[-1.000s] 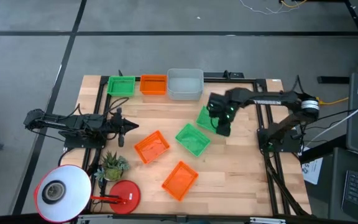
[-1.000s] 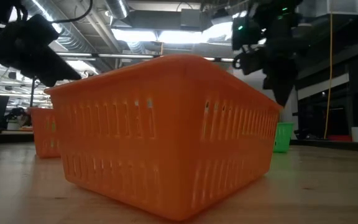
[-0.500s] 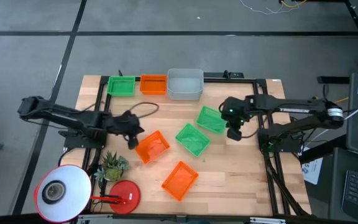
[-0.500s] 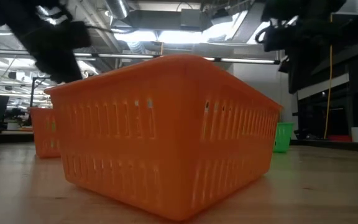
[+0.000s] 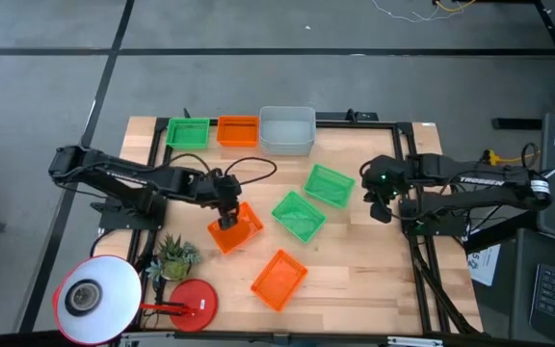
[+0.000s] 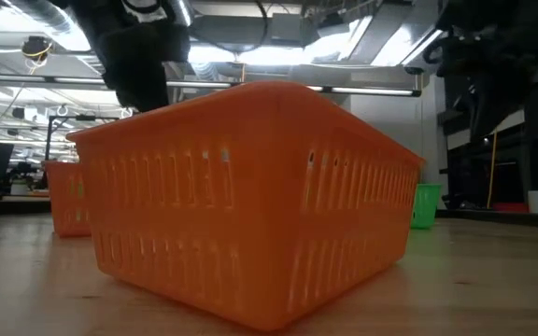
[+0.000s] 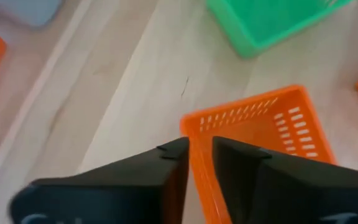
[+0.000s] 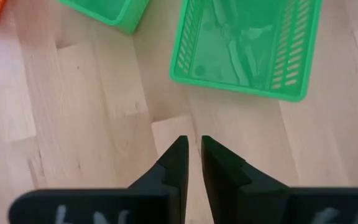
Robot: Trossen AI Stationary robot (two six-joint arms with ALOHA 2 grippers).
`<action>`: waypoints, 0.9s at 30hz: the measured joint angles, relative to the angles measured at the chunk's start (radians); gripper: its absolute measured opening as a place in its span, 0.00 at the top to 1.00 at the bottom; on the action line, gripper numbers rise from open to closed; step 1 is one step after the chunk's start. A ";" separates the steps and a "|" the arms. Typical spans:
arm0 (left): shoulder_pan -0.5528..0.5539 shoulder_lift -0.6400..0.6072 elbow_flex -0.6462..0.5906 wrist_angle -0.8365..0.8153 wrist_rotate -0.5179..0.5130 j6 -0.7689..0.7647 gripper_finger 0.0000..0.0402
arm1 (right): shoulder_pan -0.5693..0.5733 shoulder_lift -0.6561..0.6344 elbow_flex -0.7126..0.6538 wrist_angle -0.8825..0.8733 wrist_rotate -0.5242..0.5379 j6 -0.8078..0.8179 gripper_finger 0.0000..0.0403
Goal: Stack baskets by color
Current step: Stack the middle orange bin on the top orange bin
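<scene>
Left claw is over the near-left orange basket, fingers a narrow gap apart and still in the air above its rim; it's not clamped yet. Right claw hangs empty over bare bench, fingers nearly together, just off the right green basket. Second green basket sits beside that one, another orange basket nearer the front edge. Green, orange and grey baskets line the back edge. Open wood at front right.
</scene>
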 joint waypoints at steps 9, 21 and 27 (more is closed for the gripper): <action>0.003 0.078 0.002 -0.068 0.120 -0.145 0.72 | 0.000 -0.032 0.009 0.006 0.000 0.001 0.89; 0.018 0.171 0.002 -0.082 0.100 -0.148 0.71 | 0.000 -0.030 0.010 0.006 0.000 0.001 0.89; 0.028 0.238 -0.001 -0.079 0.150 -0.159 0.71 | 0.000 -0.030 0.010 0.006 0.000 0.001 0.89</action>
